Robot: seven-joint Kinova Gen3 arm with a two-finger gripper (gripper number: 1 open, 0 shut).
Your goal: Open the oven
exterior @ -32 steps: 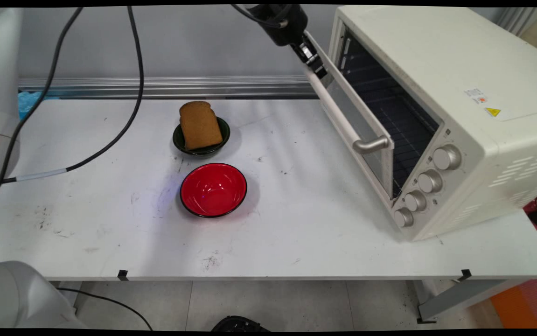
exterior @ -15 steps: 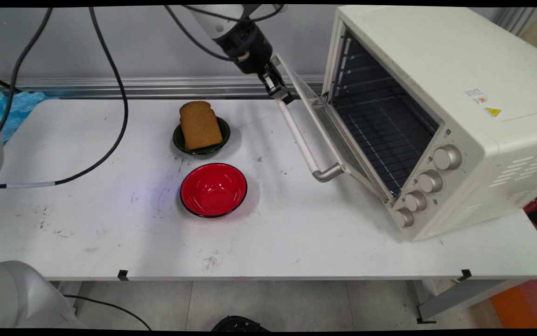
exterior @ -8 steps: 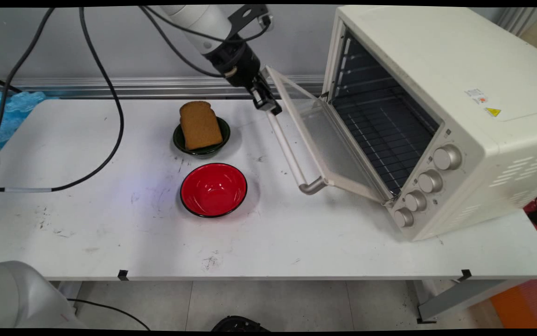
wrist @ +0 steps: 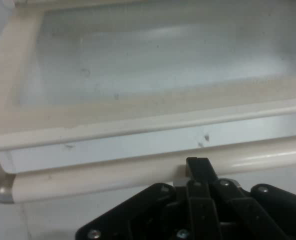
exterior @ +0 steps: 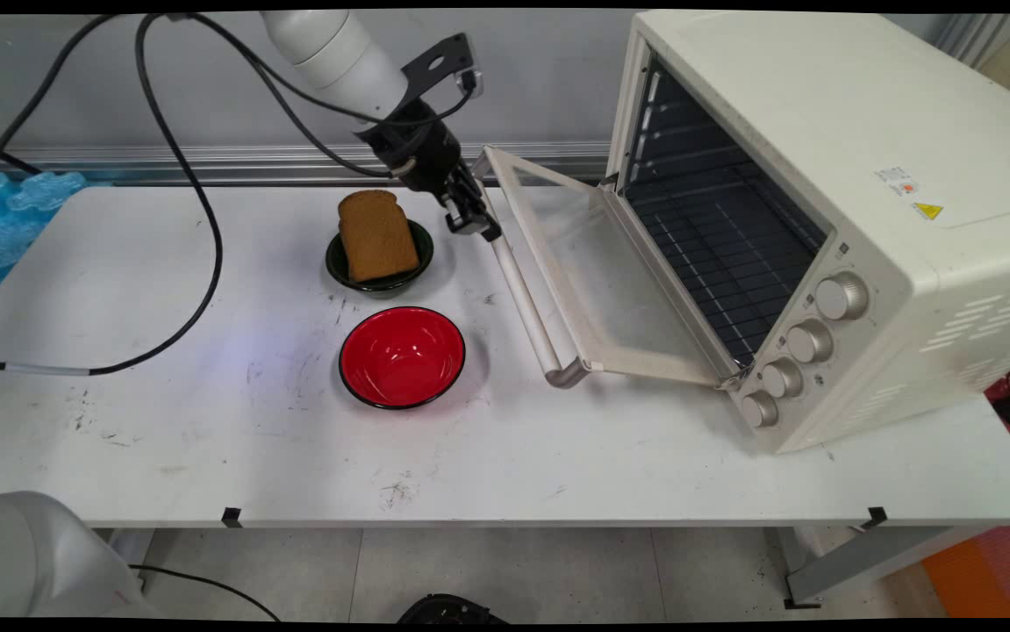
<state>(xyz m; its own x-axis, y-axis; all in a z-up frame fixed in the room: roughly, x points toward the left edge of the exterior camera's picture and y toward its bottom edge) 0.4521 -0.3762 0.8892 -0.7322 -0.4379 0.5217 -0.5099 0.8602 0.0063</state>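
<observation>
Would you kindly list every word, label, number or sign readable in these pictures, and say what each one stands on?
No text can be read as words.
Yellow warning triangle sticker on the oven top: a sign only, its symbol too small to make out.
White sticker with a red mark beside it: print too small to read.
Marks around the oven knobs: too small to read.
Hand view: no lettering on the door handle.

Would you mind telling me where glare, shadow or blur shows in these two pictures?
Main view: soft highlights inside the red bowl, a faint shadow beside it, and one under the open oven door. Hand view: soft all over; a bright streak runs along the door handle just above the hand.
</observation>
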